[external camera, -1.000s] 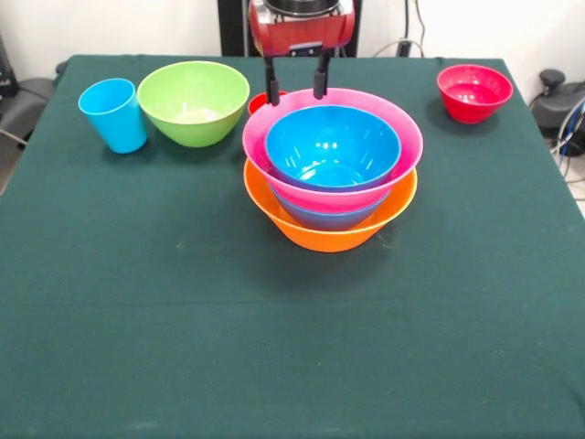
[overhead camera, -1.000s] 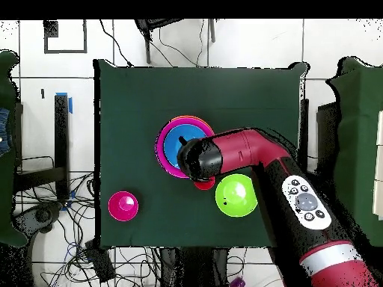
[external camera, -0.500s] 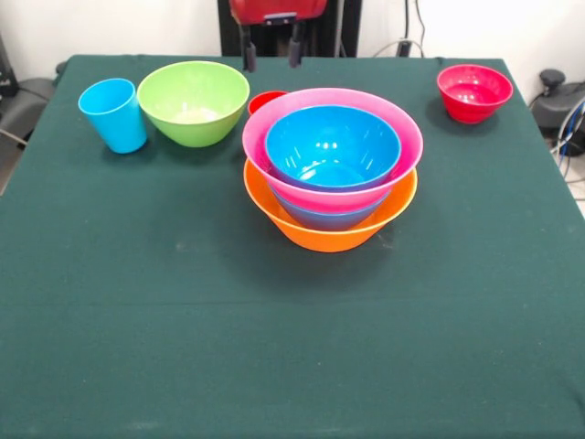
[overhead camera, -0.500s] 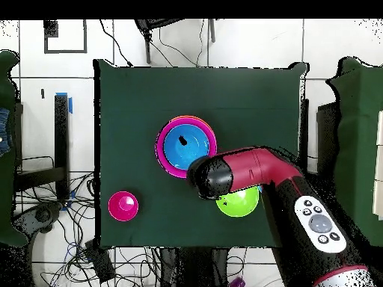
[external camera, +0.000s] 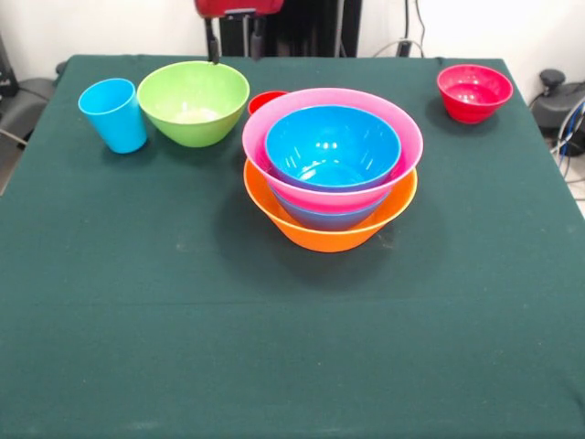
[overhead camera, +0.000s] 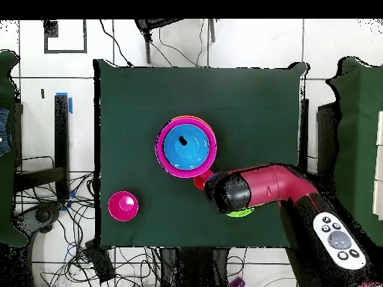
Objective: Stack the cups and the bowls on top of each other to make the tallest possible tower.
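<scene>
the tower (external camera: 331, 174) stands near the middle of the green tabletop (external camera: 274, 338), upright, its long axis vertical and every bowl's mouth facing up. its base is the orange bowl (external camera: 331, 227); a blue bowl (external camera: 326, 218) shows as a band inside it, the pink bowl (external camera: 384, 174) sits above that, and a second blue bowl (external camera: 331, 146) nests in the pink one. from overhead the same stack reads as blue ringed by pink (overhead camera: 186, 146).

just behind the tower's far rim a red cup (external camera: 264, 100) peeks out, mostly hidden. the lime green bowl (external camera: 193, 101) sits upright to one side of it, apart from the tower, and the light blue cup (external camera: 113, 114) stands upright just beside that bowl, mouth up. the small red bowl (external camera: 473, 92) rests alone near the opposite far corner, well apart from everything else.

the end effector (external camera: 235, 44) hangs above the lime green bowl's far edge, its two dark fingers spread with a gap between them and nothing held. overhead, the red arm (overhead camera: 269, 190) covers most of the lime green bowl.
</scene>
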Robot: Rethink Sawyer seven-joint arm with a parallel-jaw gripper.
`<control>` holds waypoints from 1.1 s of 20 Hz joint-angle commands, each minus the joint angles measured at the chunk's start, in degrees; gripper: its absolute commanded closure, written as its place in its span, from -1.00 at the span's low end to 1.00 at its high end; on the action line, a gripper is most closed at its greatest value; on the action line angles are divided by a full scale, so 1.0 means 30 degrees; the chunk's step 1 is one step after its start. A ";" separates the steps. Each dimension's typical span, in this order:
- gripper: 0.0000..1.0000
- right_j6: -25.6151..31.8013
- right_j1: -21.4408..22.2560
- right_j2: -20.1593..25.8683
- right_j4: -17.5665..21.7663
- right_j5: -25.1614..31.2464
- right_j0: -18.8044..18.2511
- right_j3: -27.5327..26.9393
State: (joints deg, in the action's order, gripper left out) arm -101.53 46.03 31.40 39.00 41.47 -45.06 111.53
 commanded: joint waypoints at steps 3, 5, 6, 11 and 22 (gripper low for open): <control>-1.00 0.2542 -0.1930 -0.0273 0.2754 -0.1583 -0.1110 0.0390; -1.00 0.2647 -0.2265 -0.0161 0.3024 -0.1635 -0.1304 0.0186; -1.00 0.2734 -0.2466 -0.0097 0.3177 -0.1648 -0.1396 0.0058; -1.00 0.2943 -0.3347 0.0274 0.3833 -0.2061 -0.1824 -0.0245; -1.00 0.3796 -0.4106 0.0840 0.4820 -0.1860 -0.2247 -0.0792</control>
State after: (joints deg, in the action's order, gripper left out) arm -101.53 37.26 31.66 48.01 39.14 -52.23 111.66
